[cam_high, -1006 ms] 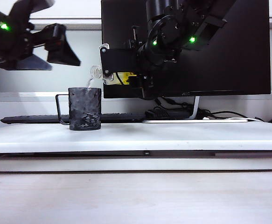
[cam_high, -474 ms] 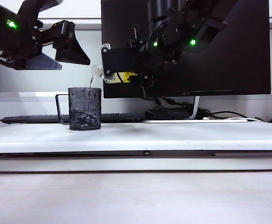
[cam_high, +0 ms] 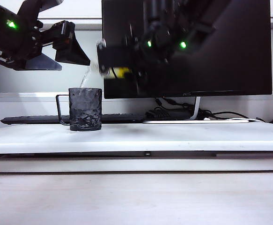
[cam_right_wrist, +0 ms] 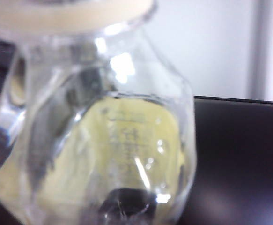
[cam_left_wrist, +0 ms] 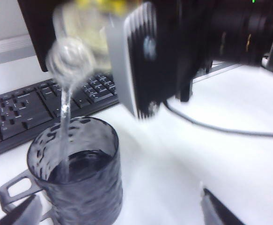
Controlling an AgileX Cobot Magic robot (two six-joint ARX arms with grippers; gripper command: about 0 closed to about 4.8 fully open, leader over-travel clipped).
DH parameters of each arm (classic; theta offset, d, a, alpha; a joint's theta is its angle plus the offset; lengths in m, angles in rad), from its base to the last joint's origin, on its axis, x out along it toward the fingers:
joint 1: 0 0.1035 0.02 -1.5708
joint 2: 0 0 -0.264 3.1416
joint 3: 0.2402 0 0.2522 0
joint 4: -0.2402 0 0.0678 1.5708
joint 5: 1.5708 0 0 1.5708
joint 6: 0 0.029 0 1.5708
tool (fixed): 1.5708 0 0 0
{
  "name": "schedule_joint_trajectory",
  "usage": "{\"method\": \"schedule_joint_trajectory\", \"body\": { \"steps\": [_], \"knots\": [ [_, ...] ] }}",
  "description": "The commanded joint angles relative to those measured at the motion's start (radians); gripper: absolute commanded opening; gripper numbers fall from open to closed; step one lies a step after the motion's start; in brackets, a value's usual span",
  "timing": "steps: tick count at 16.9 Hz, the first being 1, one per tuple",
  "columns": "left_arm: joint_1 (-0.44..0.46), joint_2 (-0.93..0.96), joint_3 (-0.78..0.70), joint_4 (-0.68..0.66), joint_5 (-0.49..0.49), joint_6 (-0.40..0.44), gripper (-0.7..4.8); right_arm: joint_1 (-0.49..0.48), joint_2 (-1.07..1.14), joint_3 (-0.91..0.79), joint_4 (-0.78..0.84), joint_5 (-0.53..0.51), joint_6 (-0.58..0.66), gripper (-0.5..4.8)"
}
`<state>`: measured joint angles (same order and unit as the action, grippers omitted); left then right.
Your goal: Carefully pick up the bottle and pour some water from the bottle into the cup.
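Pouring under way. Right gripper (cam_high: 109, 65) is pinching the bottle (cam_high: 120, 71) tipped near level above the cup (cam_high: 85, 109), neck overhanging the rim. Water (cam_left_wrist: 65, 123) is falling in a thin stream into the cup on the table (cam_high: 173, 136). Left gripper (cam_high: 61, 47) is hanging spread wide, up and beside the cup, holding nothing. Advice: keep the mouth over the cup's middle, tilt slowly, and right the bottle before the level nears the rim.

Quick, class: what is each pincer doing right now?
Left pincer: open, empty, above the cup.
Right pincer: shut on the tilted bottle, pouring water.
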<state>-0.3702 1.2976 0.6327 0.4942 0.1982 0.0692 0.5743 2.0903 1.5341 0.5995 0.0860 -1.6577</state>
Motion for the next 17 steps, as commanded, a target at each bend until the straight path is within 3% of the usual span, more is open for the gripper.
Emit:
{"method": "schedule_joint_trajectory", "body": {
  "steps": [1, 17],
  "knots": [
    [0.002, -0.004, 0.002, 0.009, 0.001, 0.002, 4.79, 0.003, 0.0, 0.003, -0.018, 0.001, 0.008, 2.06],
    [0.003, -0.004, 0.002, 0.009, -0.003, 0.01, 4.79, 0.005, 0.0, 0.003, -0.027, 0.001, -0.056, 2.07]
  ]
}}
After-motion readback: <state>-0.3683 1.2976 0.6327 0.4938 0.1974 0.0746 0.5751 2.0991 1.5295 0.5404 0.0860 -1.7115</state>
